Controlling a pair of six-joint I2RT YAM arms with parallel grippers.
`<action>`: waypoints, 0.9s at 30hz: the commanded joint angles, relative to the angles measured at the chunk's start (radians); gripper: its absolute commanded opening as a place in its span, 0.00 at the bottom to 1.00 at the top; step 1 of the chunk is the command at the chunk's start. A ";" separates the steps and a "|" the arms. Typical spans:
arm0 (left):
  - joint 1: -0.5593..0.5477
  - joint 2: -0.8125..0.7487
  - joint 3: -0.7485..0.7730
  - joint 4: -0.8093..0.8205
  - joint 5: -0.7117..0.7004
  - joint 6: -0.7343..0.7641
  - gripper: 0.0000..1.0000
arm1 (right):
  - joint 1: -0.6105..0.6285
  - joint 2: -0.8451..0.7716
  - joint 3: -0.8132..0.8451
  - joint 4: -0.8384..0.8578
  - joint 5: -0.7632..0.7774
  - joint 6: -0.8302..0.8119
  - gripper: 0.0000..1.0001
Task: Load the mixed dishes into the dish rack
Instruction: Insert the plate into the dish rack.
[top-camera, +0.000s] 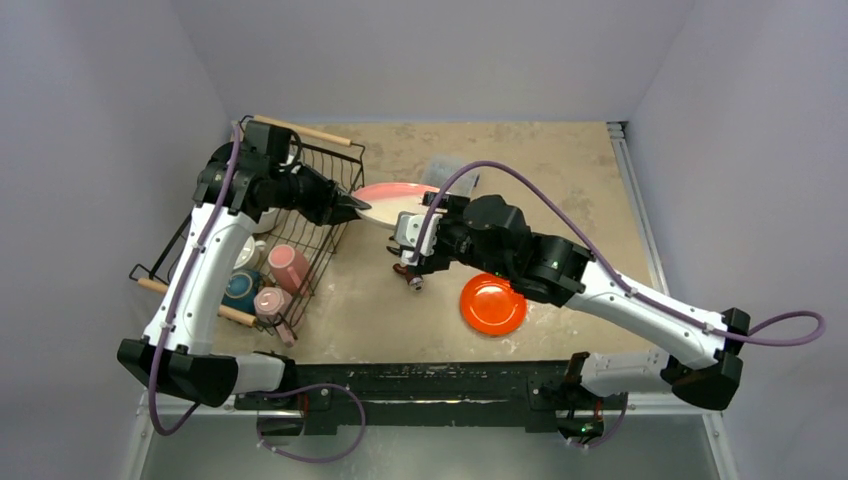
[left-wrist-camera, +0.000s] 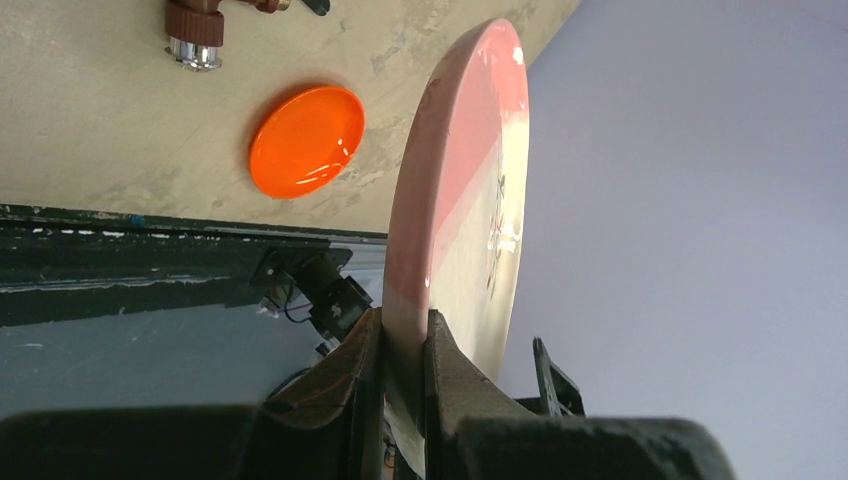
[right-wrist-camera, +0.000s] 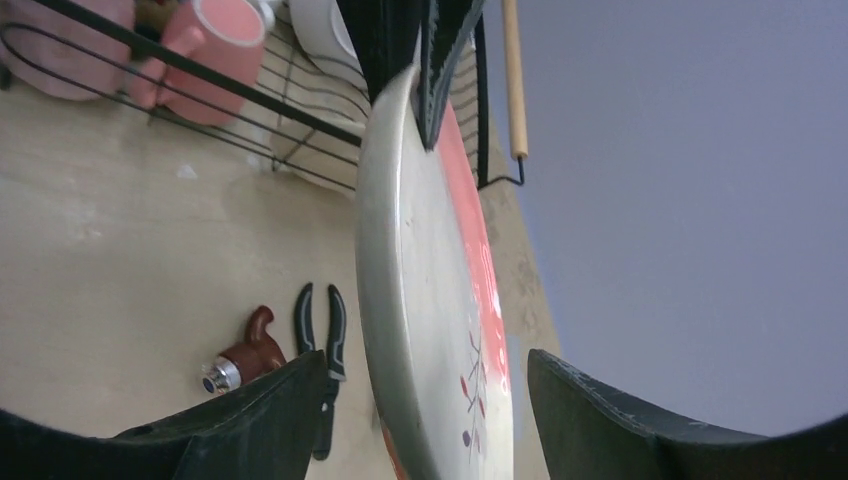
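The top camera looks down from the near side; both wrist cameras closely share the plate (left-wrist-camera: 460, 200), from opposite edges.

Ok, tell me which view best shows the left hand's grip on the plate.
Left wrist: the left hand pinches the plate by its rim between both fingers, close up. Right wrist shows that grip at the plate's far edge; the top view shows it small, fingers hard to separate.

Plate (top-camera: 395, 200) spans rack (top-camera: 340, 165) to right end effector (right-wrist-camera: 422, 370); pliers (right-wrist-camera: 331, 340) below
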 joint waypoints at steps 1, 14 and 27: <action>0.005 -0.060 0.046 0.052 0.088 -0.073 0.00 | 0.010 0.010 -0.072 0.185 0.232 -0.091 0.66; 0.005 -0.137 -0.106 0.100 0.080 -0.067 0.02 | 0.004 0.025 -0.066 0.291 0.057 0.002 0.00; 0.006 -0.349 -0.155 0.439 -0.274 0.788 0.87 | -0.199 -0.037 0.019 0.054 -0.493 0.153 0.00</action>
